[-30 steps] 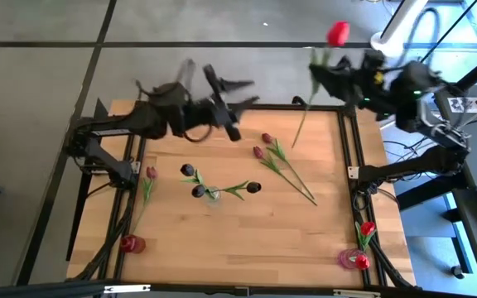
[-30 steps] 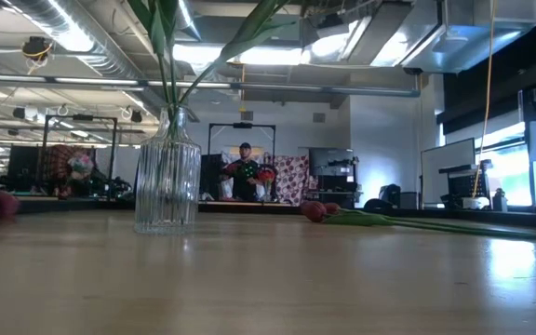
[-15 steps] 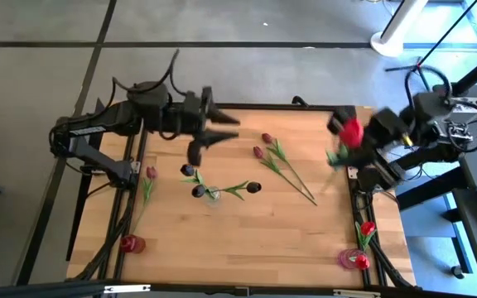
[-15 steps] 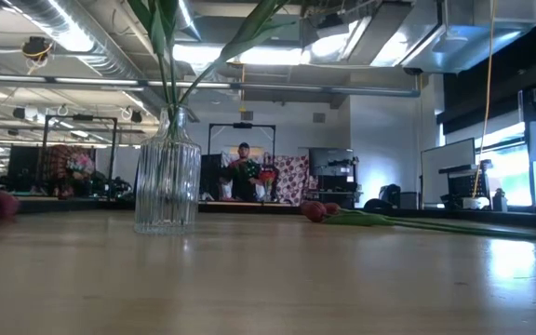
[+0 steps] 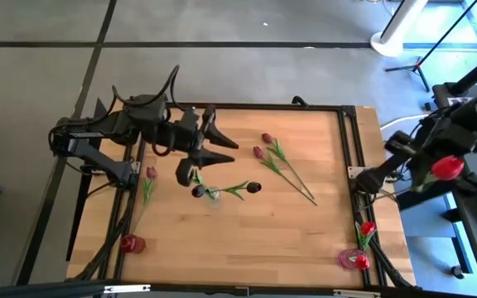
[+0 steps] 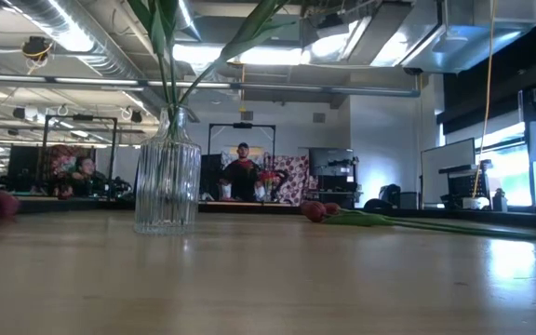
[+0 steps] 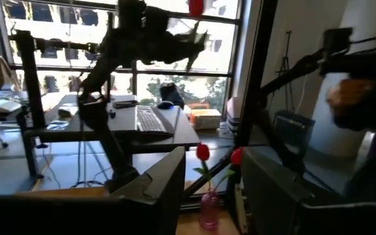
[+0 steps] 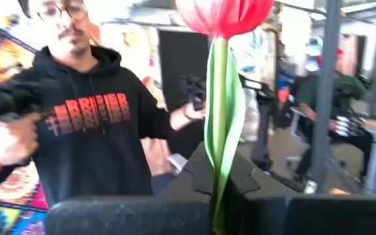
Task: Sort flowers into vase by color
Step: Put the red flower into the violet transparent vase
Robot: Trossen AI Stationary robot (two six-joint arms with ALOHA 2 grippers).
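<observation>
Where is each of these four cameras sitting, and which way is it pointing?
High view: overhead, looking straight down on the table; both arms show.
Low view: at tabletop height, looking level past the clear vase into the room; no arm shows.
Left wrist view: past the left gripper toward the pink vase.
Right wrist view: right gripper holding the red tulip, also seen from overhead.

The held tulip (image 8: 222, 16) has a bright red head on a green stem, and the clear ribbed vase (image 6: 167, 177) holds dark maroon-black heads (image 5: 253, 188). Two mauve-pink tulips (image 5: 259, 152) lie on the pale wood table (image 5: 247, 232). A person's black hoodie (image 8: 87, 137) bears red-orange lettering.
</observation>
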